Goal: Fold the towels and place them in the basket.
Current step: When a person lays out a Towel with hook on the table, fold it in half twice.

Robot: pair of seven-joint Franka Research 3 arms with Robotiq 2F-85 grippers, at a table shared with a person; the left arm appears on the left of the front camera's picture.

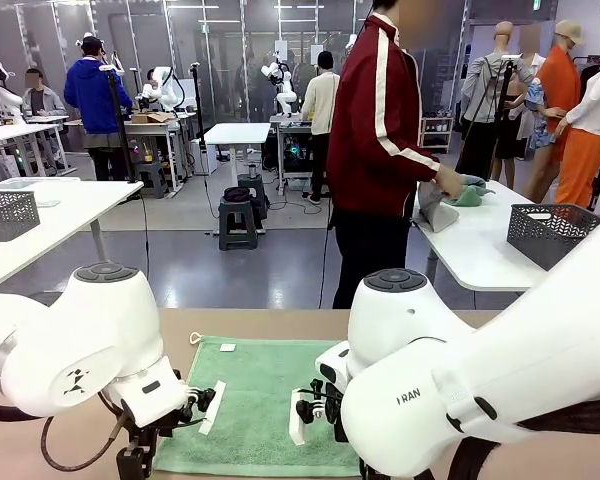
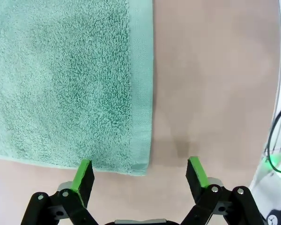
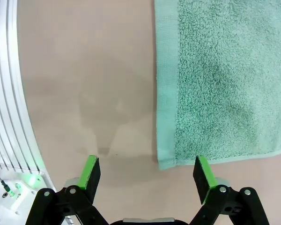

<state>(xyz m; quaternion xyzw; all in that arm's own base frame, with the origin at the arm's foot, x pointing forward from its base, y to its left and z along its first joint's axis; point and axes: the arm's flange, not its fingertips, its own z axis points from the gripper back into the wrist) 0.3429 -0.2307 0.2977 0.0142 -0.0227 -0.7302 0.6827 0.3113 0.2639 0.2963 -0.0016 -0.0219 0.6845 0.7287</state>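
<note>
A towel [image 1: 260, 390] lies flat on the table [image 1: 280, 322], close to the near edge and between the two arms. Its white label [image 1: 227, 347] and pale loop [image 1: 194, 337] sit at the far-left corner.

The left gripper [image 2: 140, 174] hangs over a towel [image 2: 61, 84] corner with its jaws spread wide. One pad [image 2: 84, 174] is above the hem and the other is above bare table.

The right gripper [image 3: 146, 172] is likewise wide apart at another corner of the towel [image 3: 225, 84]. One pad [image 3: 202, 172] is by the hem and the other is over bare table. Neither gripper holds anything.

Across the aisle a person [image 1: 380, 130] stands at a white table [image 1: 480, 250] with a hand [image 1: 448, 182] on some cloths [image 1: 465, 195]. A basket [image 1: 540, 240] sits near that table's right edge.
</note>
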